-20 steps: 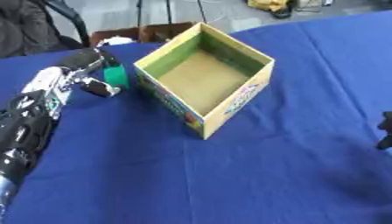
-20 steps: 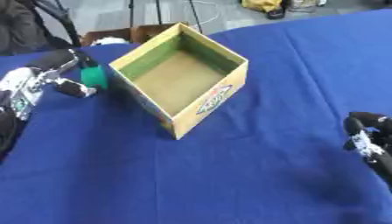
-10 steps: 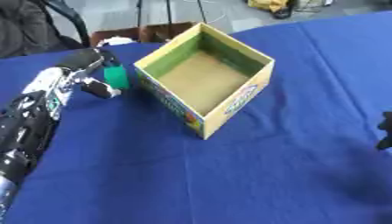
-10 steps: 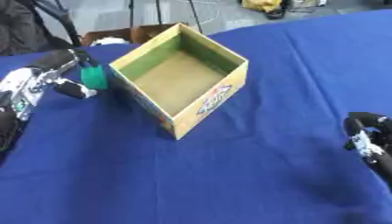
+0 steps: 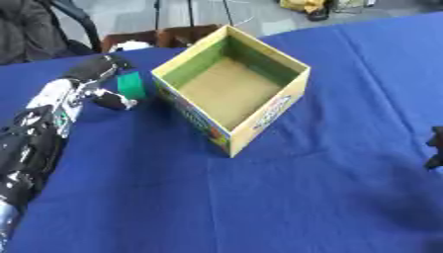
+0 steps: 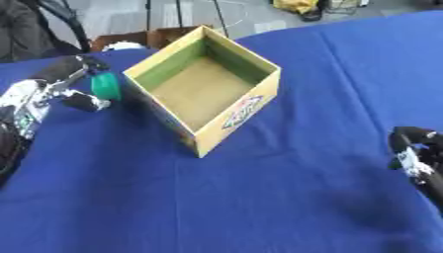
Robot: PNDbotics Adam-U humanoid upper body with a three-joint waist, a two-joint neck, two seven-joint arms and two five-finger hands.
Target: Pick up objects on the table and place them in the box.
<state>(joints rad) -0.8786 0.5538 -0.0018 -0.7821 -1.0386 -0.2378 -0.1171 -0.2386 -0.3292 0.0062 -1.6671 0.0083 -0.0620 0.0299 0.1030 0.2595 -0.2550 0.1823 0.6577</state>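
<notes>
While my right hand (image 6: 414, 154) rests low on the blue table (image 5: 259, 197), nearer me than the box (image 5: 232, 87) and well off to its right, its fingers are partly open. Standing open-topped and turned corner-on toward me, the box shows nothing but its bare floor inside. Just left of the box, my left hand (image 5: 97, 84) has its fingers and thumb open at a green object (image 5: 131, 85), which sits just beside the box's left wall. Beyond the box, past the table's far edge, dark chair legs (image 5: 67, 15) stand on the floor.
</notes>
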